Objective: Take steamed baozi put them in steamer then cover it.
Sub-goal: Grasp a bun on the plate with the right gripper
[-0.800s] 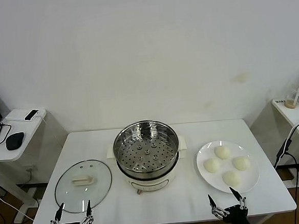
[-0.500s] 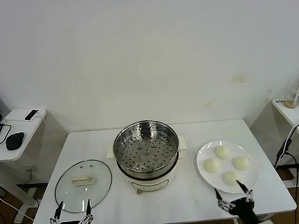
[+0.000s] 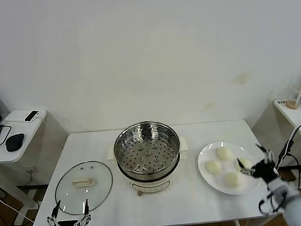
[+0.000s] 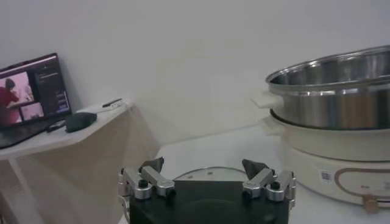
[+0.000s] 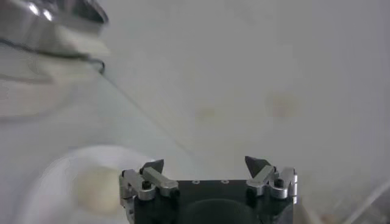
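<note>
The steamer [image 3: 147, 154] stands mid-table with its perforated tray bare; the left wrist view shows its steel wall [image 4: 332, 91]. Left of it the glass cover [image 3: 83, 183] lies flat, handle up. Several steamed baozi sit on a white plate [image 3: 247, 183] to the right: one at the back [image 3: 223, 153], one on the left [image 3: 213, 167], one in front [image 3: 231, 180]. My right gripper [image 3: 249, 157] hovers open over the plate's right side, partly hiding another bun; its wrist view shows one baozi [image 5: 97, 189] beside the empty gripper [image 5: 204, 163]. My left gripper [image 3: 70, 206] waits open at the front edge, short of the cover [image 4: 207, 173].
A side table on the left holds a laptop [image 4: 30, 85], a mouse [image 3: 14, 141] and a phone. A small stand at the right [image 3: 298, 113] carries a cup with a straw. Black and white cables hang near the table's right edge.
My right arm has lifted from the table's front edge and swung rightward and farther in, now over the plate's right side. The left gripper has barely moved at the front edge.
</note>
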{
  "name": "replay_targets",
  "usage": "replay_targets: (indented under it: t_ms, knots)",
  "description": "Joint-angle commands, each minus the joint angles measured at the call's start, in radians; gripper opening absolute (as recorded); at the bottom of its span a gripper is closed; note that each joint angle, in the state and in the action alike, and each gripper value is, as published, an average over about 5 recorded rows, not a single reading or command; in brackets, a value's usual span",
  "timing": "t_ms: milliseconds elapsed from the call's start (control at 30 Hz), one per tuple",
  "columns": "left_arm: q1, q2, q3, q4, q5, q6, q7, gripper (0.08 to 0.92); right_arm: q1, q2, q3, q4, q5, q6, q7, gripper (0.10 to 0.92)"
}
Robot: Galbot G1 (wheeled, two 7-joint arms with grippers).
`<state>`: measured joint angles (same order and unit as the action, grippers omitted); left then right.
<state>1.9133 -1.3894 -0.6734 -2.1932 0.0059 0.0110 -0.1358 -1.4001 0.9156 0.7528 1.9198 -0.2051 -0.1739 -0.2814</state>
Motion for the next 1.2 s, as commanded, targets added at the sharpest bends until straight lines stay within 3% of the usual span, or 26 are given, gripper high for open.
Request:
replay_targets:
  t_ms: [33,233,467,700,1200]
  knots:
    - [-0.004,-0.004,-0.01,-0.009,0.02,0.021,0.004,0.823,0.47,-0.318,-0.2,-0.29,-0.268,-0.007,-0.312,0.823]
    - [-0.009,-0.011,-0.013,-0.011,0.031,0.02,0.003,0.823,0.802,-0.38,-0.555,-0.506,-0.301,0.104,-0.576,0.823]
    - [-0.016,-0.016,-0.038,-0.015,0.033,0.025,0.004,0.823,1.145,-0.255,-0.933,-0.755,-0.256,0.171,-0.774,0.823]
    - [-0.022,-0.019,-0.06,-0.003,0.031,0.029,0.003,0.823,1.267,-0.149,-1.098,-0.887,-0.226,0.211,-0.931,0.823]
    - [-0.026,-0.023,-0.075,0.011,0.032,0.031,0.001,0.823,1.232,-0.036,-1.107,-1.009,-0.29,0.212,-0.897,0.823]
